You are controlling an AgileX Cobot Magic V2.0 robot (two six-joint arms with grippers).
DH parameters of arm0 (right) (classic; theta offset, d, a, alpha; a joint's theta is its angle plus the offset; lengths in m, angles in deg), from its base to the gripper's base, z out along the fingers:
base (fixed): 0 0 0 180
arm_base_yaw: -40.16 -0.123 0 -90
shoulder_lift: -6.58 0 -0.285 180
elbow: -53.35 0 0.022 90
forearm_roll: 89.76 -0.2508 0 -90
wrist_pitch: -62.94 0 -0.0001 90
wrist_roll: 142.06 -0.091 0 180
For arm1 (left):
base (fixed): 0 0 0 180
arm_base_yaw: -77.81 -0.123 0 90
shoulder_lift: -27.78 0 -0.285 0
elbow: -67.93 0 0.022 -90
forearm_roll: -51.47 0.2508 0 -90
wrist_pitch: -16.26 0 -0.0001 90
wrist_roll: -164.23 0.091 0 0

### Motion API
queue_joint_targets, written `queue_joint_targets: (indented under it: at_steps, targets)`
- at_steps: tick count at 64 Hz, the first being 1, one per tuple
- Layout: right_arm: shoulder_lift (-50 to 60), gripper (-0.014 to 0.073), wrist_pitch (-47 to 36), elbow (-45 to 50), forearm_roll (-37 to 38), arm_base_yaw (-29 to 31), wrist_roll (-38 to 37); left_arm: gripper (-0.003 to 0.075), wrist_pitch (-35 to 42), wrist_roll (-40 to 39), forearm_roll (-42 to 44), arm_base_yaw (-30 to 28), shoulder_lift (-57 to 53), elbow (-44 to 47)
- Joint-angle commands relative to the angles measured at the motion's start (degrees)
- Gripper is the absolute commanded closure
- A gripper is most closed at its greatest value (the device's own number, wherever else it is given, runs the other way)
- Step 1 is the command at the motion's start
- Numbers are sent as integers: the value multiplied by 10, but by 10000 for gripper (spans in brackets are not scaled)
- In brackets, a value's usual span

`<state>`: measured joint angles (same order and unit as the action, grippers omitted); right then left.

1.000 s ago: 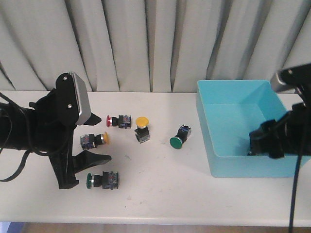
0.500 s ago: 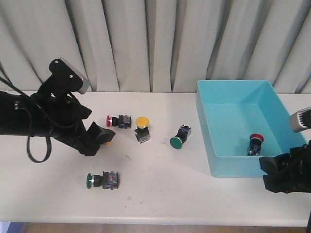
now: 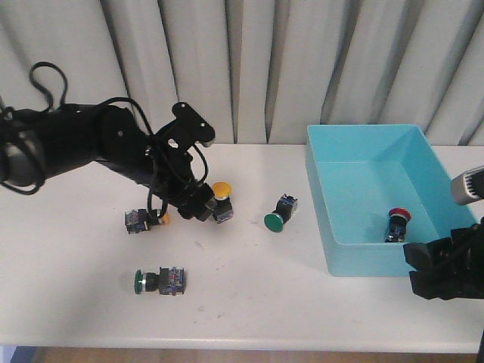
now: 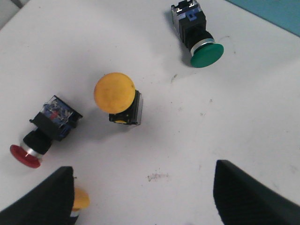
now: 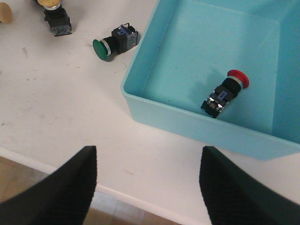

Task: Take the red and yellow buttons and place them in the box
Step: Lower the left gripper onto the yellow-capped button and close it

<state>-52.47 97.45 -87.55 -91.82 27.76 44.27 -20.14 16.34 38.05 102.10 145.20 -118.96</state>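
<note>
I had one red button (image 5: pixel 226 92) lying in the box (image 3: pixel 342 248) by its front wall. My left gripper (image 4: pixel 143 197), fingers spread and empty, hung over the upright yellow button (image 4: pixel 115 93) mid-table; next I needed to descend and close on it. Half a second earlier it was farther left. The right gripper (image 5: pixel 147 180) was released, empty.

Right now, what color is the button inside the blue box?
Red cap on a black body, clearest in the right wrist view.

Turquoise box (image 3: pixel 355 181); red button (image 5: pixel 224 92); yellow button (image 4: pixel 117 97), body seemingly black.
</note>
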Motion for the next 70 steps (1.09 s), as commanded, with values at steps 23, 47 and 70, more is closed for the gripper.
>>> queue_joint_targets:
  at_steps: [23, 47, 70]
  targets:
    - [5, 140, -36, -13, 6, 2, 8, 146, -52, -21, -2, 2, 157, -240]
    - [5, 140, -38, -13, 6, 2, 9, 174, -62, -21, -3, 2, 218, -287]
    - [5, 140, -38, -13, 6, 2, 9, 433, -64, -21, -3, 2, 220, -287]
